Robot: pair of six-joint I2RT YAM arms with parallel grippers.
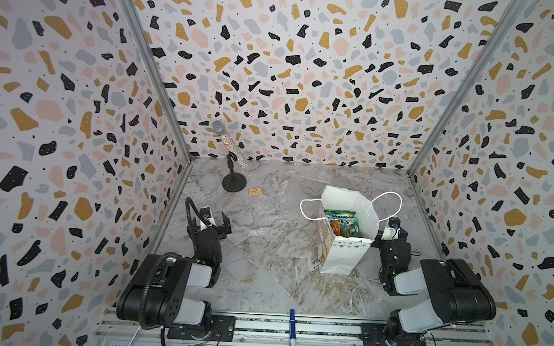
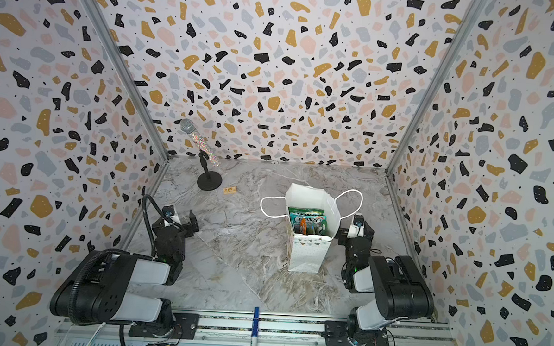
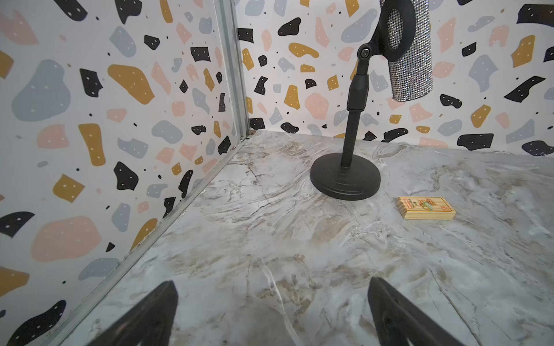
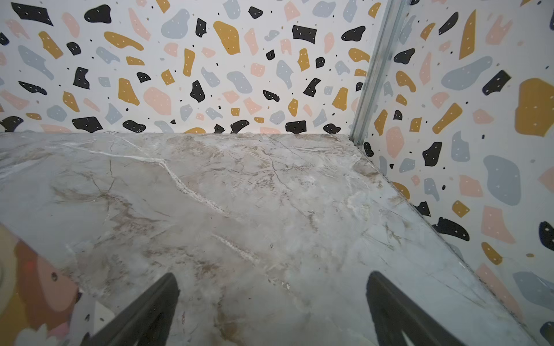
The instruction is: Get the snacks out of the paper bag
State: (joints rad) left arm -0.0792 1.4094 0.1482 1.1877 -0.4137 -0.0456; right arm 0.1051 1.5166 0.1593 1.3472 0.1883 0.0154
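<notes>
Standing upright at roughly three o'clock on the marble table [image 1: 264, 245], the paper bag [image 1: 343, 257] is gaping at the mouth in both top views, its cord handles flopping toward nine and one o'clock. Contents: the snacks [image 1: 342, 222], all sitting on edge inside the bag, green, teal and orange packets crowding together; the count is not readable. Left gripper [image 1: 215, 221]: hovering at nine o'clock, well apart from the bag, jaws spread wide and carrying nothing. Right gripper [image 4: 272, 275]: waiting just beside the bag's three-o'clock wall, jaws likewise wide and empty. Handling, by judgement: the packets are looking light, glossy, slippery and pliable, so pinching a top seam edge is looking best; the bag is seeming thin and tippable, so steadying its rim is advisable. Also present: microphone on stand [image 1: 229, 141] and wooden block [image 1: 255, 191], both sitting at eleven o'clock.
</notes>
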